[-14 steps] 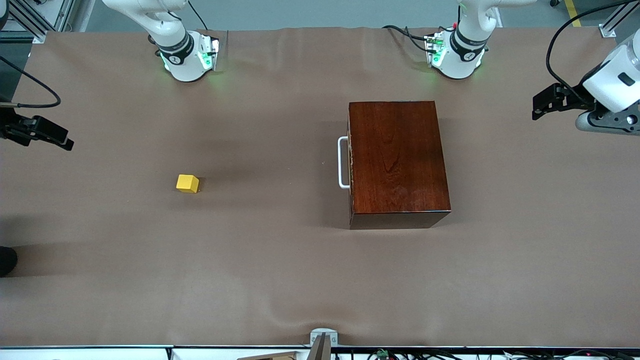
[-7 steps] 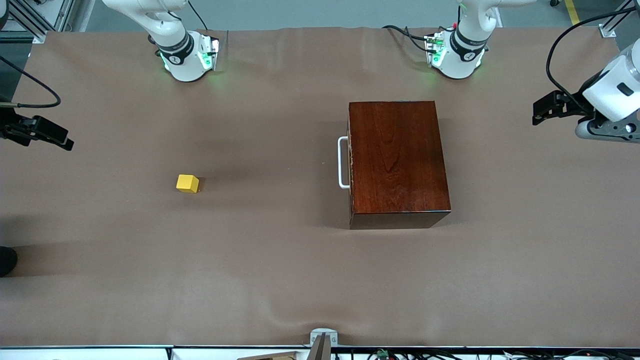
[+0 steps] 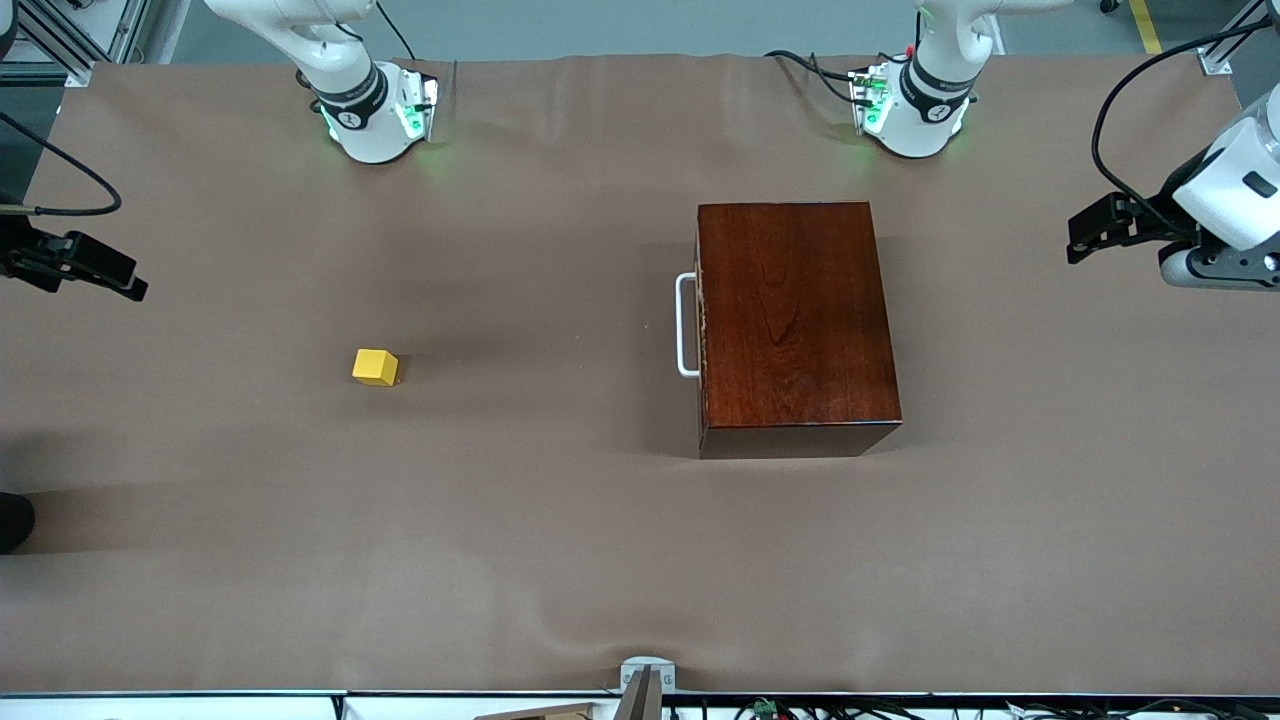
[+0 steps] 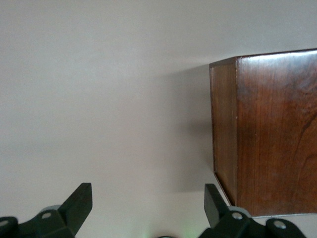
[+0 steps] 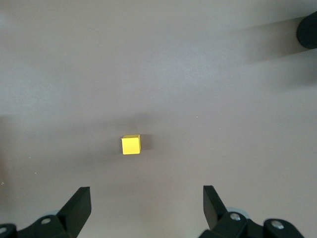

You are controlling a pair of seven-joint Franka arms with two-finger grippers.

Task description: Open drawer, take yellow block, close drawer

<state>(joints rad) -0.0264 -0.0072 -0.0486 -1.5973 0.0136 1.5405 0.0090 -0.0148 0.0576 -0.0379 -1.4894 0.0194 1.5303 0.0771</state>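
- Yellow block [image 3: 375,367] sits alone on the brown bench [image 3: 500,550], toward the right arm's end, well apart from the box; also in the right wrist view [image 5: 131,145], lying flat on the cloth.
- Right claw [image 5: 146,206] is up over the bench at the right arm's end, fingers [image 5: 79,203] spread wide, holding nothing; only its dark tip [image 3: 75,262] shows in the front view.
- Drawer [image 3: 702,325] shut flush in the mahogany box [image 3: 795,320]; white bar handle [image 3: 686,325] faces the block's end.
- Box stands near the left arm's base [image 3: 915,110]; one corner shows in the left wrist view [image 4: 262,129].
- Left claw [image 4: 148,208] is up over the bench at the left arm's end, beside the box, not touching; fingers [image 4: 81,203] apart, empty.
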